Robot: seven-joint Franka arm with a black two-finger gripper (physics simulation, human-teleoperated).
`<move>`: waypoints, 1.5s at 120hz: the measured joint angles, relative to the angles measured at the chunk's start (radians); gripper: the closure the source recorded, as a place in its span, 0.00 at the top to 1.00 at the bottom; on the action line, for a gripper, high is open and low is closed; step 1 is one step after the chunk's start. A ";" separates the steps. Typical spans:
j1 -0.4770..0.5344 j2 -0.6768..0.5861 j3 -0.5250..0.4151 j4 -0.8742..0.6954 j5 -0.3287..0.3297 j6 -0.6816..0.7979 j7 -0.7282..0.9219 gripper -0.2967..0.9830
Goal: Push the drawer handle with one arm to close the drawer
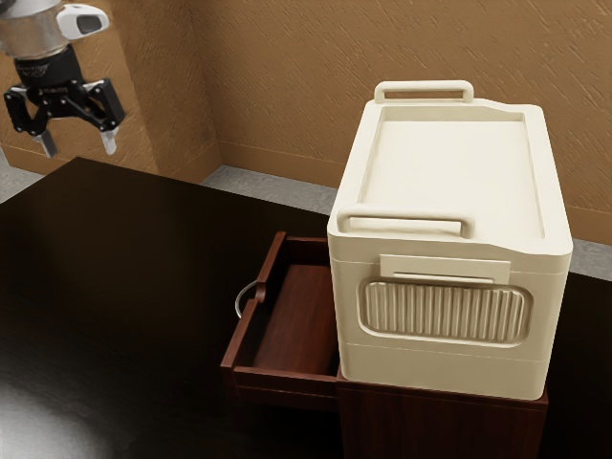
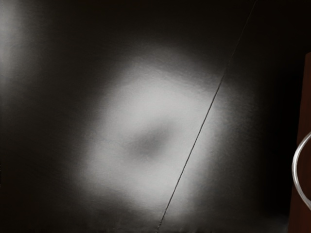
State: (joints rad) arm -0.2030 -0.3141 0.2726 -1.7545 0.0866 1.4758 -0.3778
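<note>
So the drawer (image 1: 298,311) is hanging way out of the dark red cabinet (image 1: 440,421), on the cabinet's side toward the exterior view's left. Its curved silvery handle (image 1: 241,301) is on the drawer front, facing away from the cabinet. The gripper (image 1: 77,143) is up in the air, well apart from the cabinet on that same side, fingers spread wide with nothing between them. A chunky cream case (image 1: 454,182) with two top bars sits on the cabinet, and the shiny black table (image 1: 124,287) stretches out beside it.
</note>
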 joint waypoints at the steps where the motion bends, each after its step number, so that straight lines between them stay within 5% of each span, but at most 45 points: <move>1: 0.000 -0.003 0.000 -0.002 0.000 -0.001 -0.009 0.77; 19: -0.001 -0.112 0.010 -0.107 -0.002 -0.013 -0.145 0.77; 31: -0.001 -0.222 0.016 -0.209 -0.071 -0.041 -0.222 0.76; 51: -0.002 -0.270 -0.023 -0.280 -0.032 -0.075 -0.288 0.41; 70: -0.052 -0.262 -0.037 -0.488 0.107 0.174 -0.108 0.25; 94: -0.078 -0.362 -0.039 -0.737 0.160 0.468 0.134 0.18; 119: -0.155 -0.302 0.019 -0.782 0.239 0.692 0.446 0.16; 180: -0.203 -0.251 0.023 -0.930 0.286 0.971 0.919 0.15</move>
State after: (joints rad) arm -0.4056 -0.5648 0.2960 -2.6842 0.3728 2.4465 0.5408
